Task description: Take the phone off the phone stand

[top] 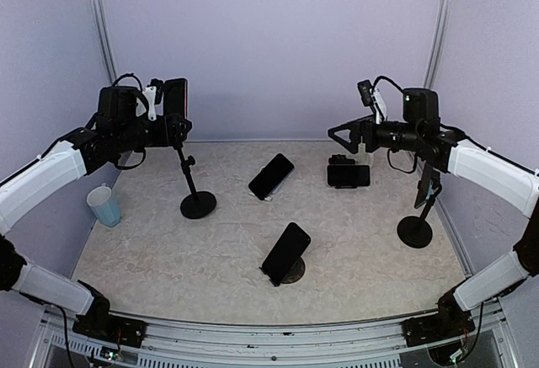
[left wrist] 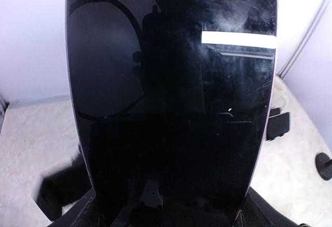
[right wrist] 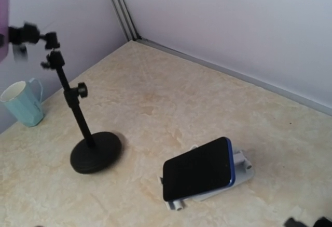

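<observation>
Left claw [top: 171,120]: narrow, pinched on the phone [left wrist: 171,102] by its side edges, as far as I can judge. The wrist view is all black glass, with dark finger shapes at both lower corners. The phone stands upright in the claw, screen to the wrist cam, just above the head of the stand [top: 198,205]. The pole and round base drop away below the claw, slightly toward the right claw [top: 345,137].

Progress, my read: the grasp is done, release from the stand isn't confirmed. The claw hides the stand head from above and it's blurred in the right wrist view, so I can't tell if the phone is seated or clear. Left to do: lift free, carry off, set down.

Right claw: wide, nothing in it, well apart across the table, not involved.

Further out from the left claw:
- mug [top: 105,205] below and outboard
- second phone [right wrist: 199,169] on a white cradle [right wrist: 243,163], between the two claws

Writing: none readable. No logo on the glass, only a reflected light strip [left wrist: 237,40] and smudges. The mug is plain.
</observation>
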Robot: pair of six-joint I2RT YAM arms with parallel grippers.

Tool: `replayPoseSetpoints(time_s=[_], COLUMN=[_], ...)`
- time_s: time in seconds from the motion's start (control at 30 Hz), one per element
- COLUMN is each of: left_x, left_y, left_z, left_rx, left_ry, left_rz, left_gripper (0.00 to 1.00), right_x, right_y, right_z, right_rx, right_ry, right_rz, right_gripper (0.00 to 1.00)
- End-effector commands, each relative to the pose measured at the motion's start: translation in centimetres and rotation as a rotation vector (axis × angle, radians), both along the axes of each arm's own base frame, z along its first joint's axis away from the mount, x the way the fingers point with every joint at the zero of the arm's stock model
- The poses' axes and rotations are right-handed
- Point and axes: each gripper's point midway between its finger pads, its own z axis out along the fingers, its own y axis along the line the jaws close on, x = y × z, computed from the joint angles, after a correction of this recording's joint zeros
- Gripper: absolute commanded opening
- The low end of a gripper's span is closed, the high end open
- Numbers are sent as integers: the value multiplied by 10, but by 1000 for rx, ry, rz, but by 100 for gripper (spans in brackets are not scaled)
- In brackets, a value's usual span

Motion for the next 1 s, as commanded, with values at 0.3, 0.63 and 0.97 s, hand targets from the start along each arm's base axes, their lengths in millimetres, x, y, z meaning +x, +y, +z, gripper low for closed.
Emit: replayPoseSetpoints(time_s=[0.3, 0.63, 0.97], left_x=[-30, -33, -27], left_y=[-34, -22, 7], left_z=[44, 59, 80], left_rx=[-73, -55, -71], left_ry=[-139, -154, -161], left_rz=[-76, -37, 50], left_gripper=[47, 47, 47], right_x=[0, -1, -1], right_y=[8, 11, 11], right_z=[15, 13, 12], right_rx=[24, 30, 28], right_ry=[-5, -1, 2], right_rz=[50, 66, 67], right_gripper=[98, 97, 96])
